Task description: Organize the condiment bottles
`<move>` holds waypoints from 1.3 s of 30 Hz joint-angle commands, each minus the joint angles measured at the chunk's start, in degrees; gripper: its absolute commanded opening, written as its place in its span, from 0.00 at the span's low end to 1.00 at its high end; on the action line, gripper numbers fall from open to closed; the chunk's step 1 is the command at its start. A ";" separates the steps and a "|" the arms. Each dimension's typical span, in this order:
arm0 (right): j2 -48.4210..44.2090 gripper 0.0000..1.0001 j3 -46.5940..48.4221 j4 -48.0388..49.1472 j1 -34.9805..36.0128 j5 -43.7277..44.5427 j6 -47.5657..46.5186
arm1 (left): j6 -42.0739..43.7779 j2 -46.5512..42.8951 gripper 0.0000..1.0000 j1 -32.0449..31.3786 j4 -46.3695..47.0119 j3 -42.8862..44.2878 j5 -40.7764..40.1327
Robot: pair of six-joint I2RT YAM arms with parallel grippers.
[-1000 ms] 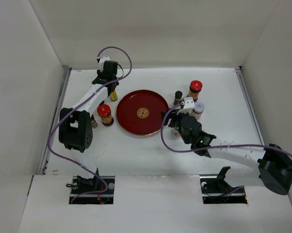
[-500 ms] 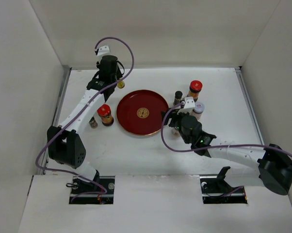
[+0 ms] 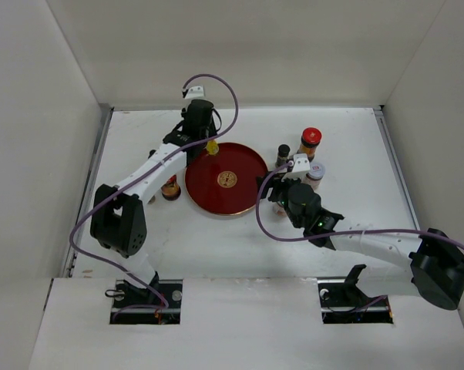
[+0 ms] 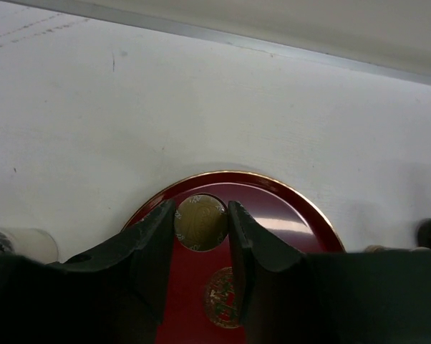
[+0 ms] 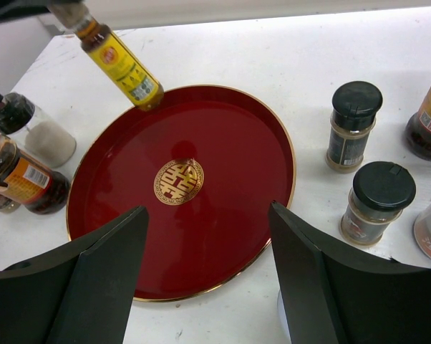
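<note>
Gold emblem on red tray, bottle labels illegible

My left gripper holding the yellow-labelled bottle over the far-left rim of the red tray, my right gripper beside its right edge.

Both arms stood angled toward the red tray.
The left gripper hung over the tray's far left rim, clamped on the slim bottle; the right gripper sat by its right edge, jaws spread wide.
</note>
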 commanded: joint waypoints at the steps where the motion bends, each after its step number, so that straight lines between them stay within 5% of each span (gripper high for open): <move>1: -0.06 0.75 0.22 3.17 -0.34 -0.08 0.02 | 1.53 0.74 0.17 -0.50 6.67 0.62 -1.50; 10: -0.94 0.75 -0.22 3.17 -0.69 -0.26 0.10 | 3.46 5.05 0.19 -1.11 7.81 0.62 -3.61; 23: -3.75 0.76 -1.19 3.17 -0.87 0.00 0.19 | 4.96 4.44 0.62 -2.78 8.78 -0.70 -6.86; 30: -3.57 0.76 -1.10 3.17 -0.87 -0.17 0.19 | 3.38 -7.84 0.68 -3.31 9.13 -5.95 -7.65; 39: -3.75 0.76 -0.93 3.08 -0.60 -0.08 0.02 | -1.98 -33.77 0.58 -3.05 4.39 -29.94 -12.12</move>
